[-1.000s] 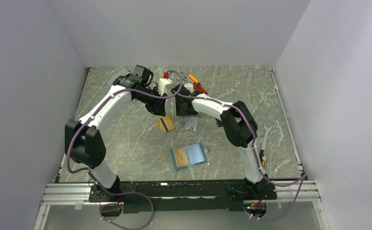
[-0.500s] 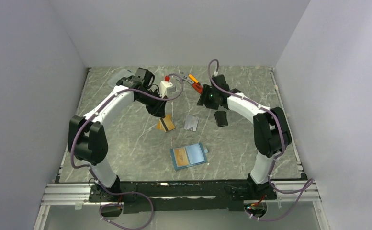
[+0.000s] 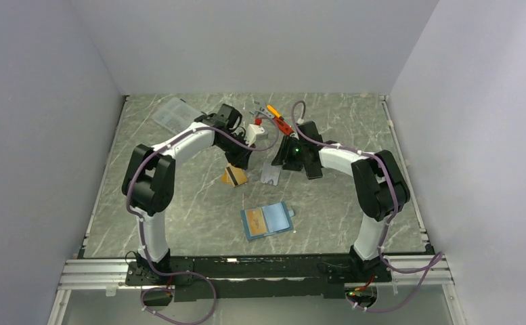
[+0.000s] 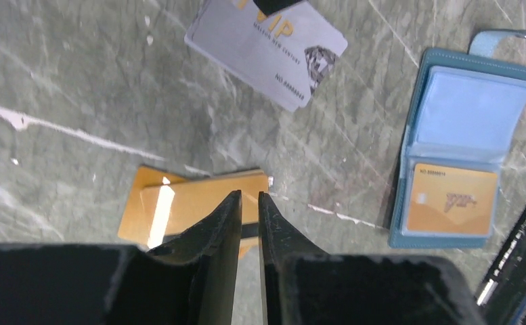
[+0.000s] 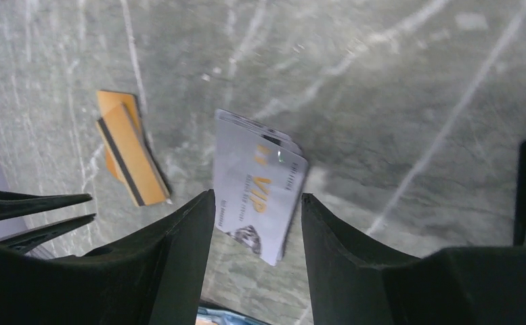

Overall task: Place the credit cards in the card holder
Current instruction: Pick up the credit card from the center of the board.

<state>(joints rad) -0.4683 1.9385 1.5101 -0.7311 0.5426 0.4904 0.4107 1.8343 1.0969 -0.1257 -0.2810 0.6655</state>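
Note:
Two orange-gold credit cards (image 3: 234, 176) with a dark stripe lie overlapped on the marble; in the left wrist view these orange cards (image 4: 179, 203) sit right under my left gripper (image 4: 248, 196). Its jaws show only a narrow slit with nothing in it. A silver-grey VIP card (image 5: 256, 183) lies flat beneath my right gripper (image 5: 258, 196), whose open jaws straddle it from above without touching. The teal card holder (image 3: 268, 221) lies open nearer the arm bases. An orange card (image 4: 453, 200) sits in its pocket.
A clear plastic box (image 3: 175, 112), a red-and-white object (image 3: 256, 125) and an orange-handled tool (image 3: 280, 118) lie at the back. A small black object (image 3: 312, 166) rests just right of the right gripper. The two grippers hang close together.
The right arm swung right and then came back over the silver card, its jaws narrowing a little. The left arm folded inward; its gripper stays over the orange cards.

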